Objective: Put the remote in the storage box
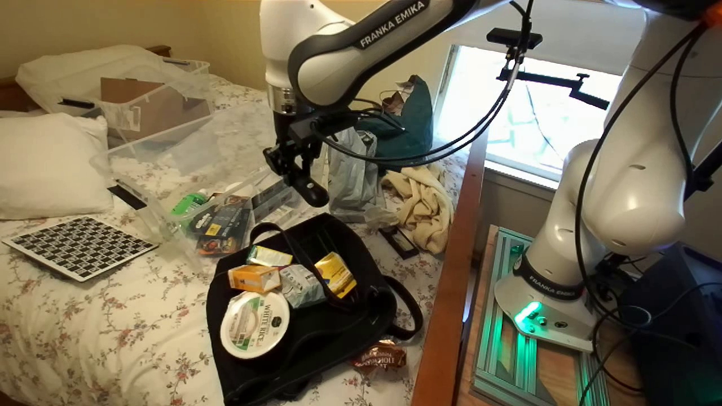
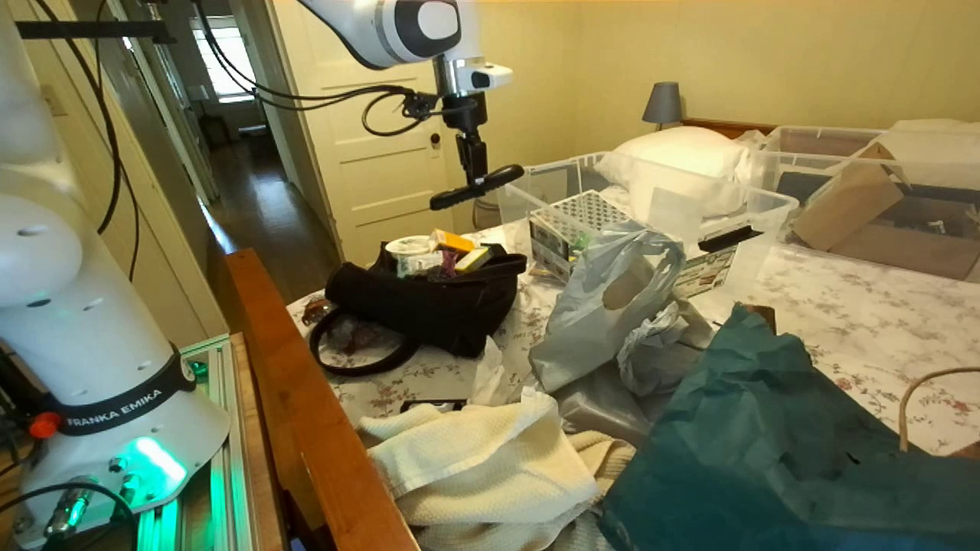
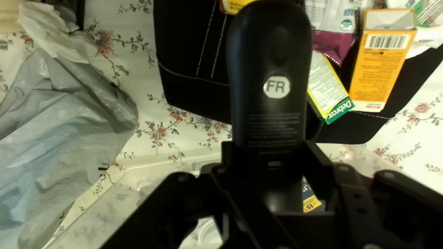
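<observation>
The black, bar-shaped remote is held in the air by my gripper. In the wrist view the remote lies between the two fingers of the gripper, its back with an "FR" sticker facing the camera. It also shows in an exterior view, roughly level above the black bag's far edge. A translucent box with brown cardboard inside, fitting the storage box, stands at the back by the pillows; it also shows in an exterior view. A nearer clear bin holds several packets.
The open black bag holds packets and a white rice tub. Grey plastic bags, a green bag and a cream cloth lie nearby. A checkered board and wooden bed rail are at the sides.
</observation>
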`<action>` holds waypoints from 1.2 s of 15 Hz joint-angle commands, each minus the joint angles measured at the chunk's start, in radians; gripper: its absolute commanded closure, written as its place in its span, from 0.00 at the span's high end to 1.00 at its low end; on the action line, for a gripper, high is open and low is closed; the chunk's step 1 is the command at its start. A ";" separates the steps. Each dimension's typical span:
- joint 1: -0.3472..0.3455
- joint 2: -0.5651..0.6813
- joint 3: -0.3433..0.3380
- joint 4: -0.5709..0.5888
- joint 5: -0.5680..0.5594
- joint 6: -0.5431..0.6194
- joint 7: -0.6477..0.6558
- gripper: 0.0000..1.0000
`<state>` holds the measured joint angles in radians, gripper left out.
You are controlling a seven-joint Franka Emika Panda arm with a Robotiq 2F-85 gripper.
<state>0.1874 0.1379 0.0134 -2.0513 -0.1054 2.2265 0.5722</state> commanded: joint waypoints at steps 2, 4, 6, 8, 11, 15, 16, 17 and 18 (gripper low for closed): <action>-0.023 -0.081 0.011 0.027 -0.121 -0.091 0.005 0.26; -0.038 -0.075 0.016 0.079 -0.143 -0.126 -0.046 0.26; -0.047 -0.049 0.018 0.149 -0.162 -0.161 -0.102 0.26; -0.052 -0.014 0.019 0.225 -0.174 -0.185 -0.157 0.26; -0.052 0.042 0.022 0.322 -0.182 -0.188 -0.233 0.26; -0.037 0.154 0.025 0.469 -0.190 -0.198 -0.318 0.26; -0.033 0.186 0.026 0.508 -0.189 -0.212 -0.335 0.26; -0.040 0.103 0.020 0.391 -0.164 -0.163 -0.301 0.26; -0.038 0.122 0.019 0.409 -0.163 -0.164 -0.305 0.51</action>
<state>0.1503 0.2595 0.0305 -1.6456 -0.2687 2.0668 0.2678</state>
